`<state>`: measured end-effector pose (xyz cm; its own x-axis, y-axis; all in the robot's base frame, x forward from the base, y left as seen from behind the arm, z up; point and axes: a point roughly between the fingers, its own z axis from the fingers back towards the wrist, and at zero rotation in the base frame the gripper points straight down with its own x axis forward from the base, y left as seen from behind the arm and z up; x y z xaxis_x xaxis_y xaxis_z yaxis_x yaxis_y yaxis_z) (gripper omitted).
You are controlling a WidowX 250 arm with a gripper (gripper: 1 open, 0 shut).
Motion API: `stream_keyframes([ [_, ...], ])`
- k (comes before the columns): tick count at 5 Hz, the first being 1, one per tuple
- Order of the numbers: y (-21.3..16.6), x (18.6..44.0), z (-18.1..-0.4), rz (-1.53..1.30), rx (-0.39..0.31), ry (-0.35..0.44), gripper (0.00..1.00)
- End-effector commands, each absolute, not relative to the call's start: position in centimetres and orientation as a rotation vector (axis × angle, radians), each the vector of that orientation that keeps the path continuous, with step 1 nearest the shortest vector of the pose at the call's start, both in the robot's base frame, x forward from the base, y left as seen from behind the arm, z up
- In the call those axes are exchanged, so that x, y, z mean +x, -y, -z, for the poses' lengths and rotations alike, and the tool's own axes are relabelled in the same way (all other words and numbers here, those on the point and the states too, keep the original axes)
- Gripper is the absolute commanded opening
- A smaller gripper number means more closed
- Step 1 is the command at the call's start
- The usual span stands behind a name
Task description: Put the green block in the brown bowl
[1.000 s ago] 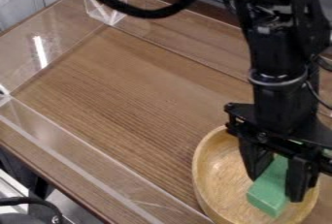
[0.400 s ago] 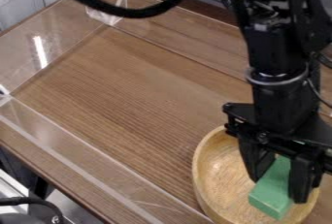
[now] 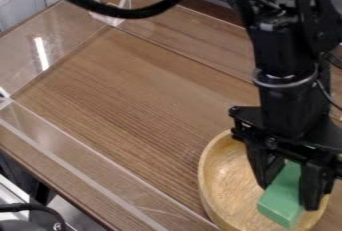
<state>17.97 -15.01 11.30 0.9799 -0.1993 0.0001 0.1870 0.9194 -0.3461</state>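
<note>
Wood-grain table (image 3: 127, 95), clear walls (image 3: 60, 30), brown bowl (image 3: 217, 175), green block (image 3: 283, 203)

We see the black gripper (image 3: 290, 187) pointing down into the brown bowl (image 3: 218, 178) at the wooden worktop's (image 3: 134, 95) near right corner — its jaws closed on the green block (image 3: 282, 203), low inside the bowl.

The brown bowl (image 3: 230, 190) is set at the lower right corner of the table (image 3: 134, 95), near its front edge. The green block (image 3: 283, 203) is located inside the bowl, toward its right side, between the fingers of the gripper (image 3: 286, 180), which is positioned directly above the bowl.
</note>
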Motion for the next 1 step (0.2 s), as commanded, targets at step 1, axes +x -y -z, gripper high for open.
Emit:
stream_keyframes([
  [1, 15.31, 17.98, -12.67, 0.208, -0.377, 0.011, 0.00],
])
